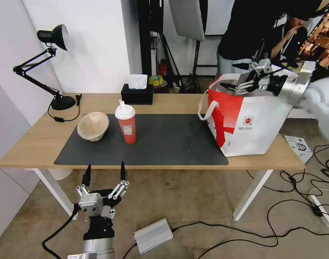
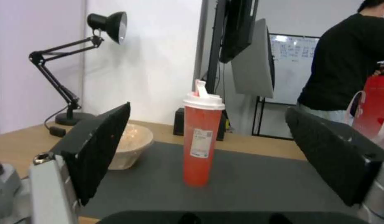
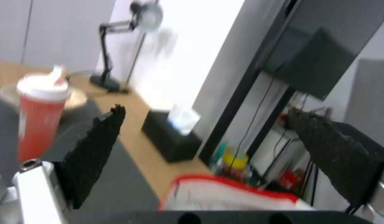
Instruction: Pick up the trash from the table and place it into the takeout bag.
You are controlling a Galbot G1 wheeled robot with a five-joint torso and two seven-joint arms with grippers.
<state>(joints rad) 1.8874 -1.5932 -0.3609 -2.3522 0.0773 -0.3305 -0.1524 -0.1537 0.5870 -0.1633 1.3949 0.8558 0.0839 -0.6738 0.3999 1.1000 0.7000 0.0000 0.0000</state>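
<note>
Two pieces of trash stand on the dark grey mat of the table (image 1: 35,144): a tan domed paper bowl (image 1: 92,126) at the left and a tall red cup (image 1: 126,124) with a white lid beside it. The takeout bag (image 1: 250,126), white with a red side panel, stands at the table's right end. My right gripper (image 1: 232,87) hovers open over the bag's mouth with nothing between its fingers (image 3: 96,149). My left gripper (image 1: 105,169) is open, above table height and in front of the table's front edge, facing the cup (image 2: 202,140) and the bowl (image 2: 131,147).
A black desk lamp (image 1: 53,64) stands at the back left and a black tissue box (image 1: 137,94) at the back middle. A person stands behind the bag. Cables and a silver box (image 1: 153,235) lie on the floor.
</note>
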